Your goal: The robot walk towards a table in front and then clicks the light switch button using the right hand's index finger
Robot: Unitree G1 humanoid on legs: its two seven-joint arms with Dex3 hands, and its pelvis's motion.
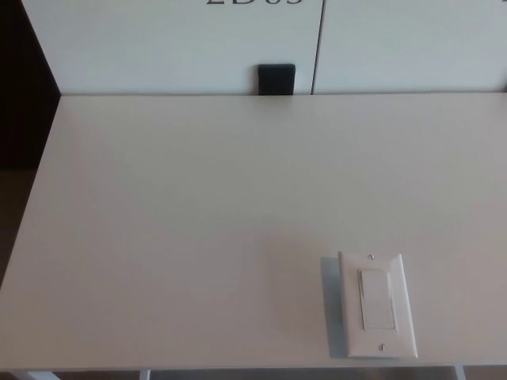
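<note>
Near table front-right edge: light switch flat; neither robot hand visible.

The switch is placed on the table near its front right edge, and a box is seen behind the table.

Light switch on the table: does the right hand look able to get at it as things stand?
Probably yes. The light switch lies flat near the front right part of the table, the right arm's side, with nothing on or around it. The right hand itself is out of view, so its actual reach cannot be confirmed.
</note>
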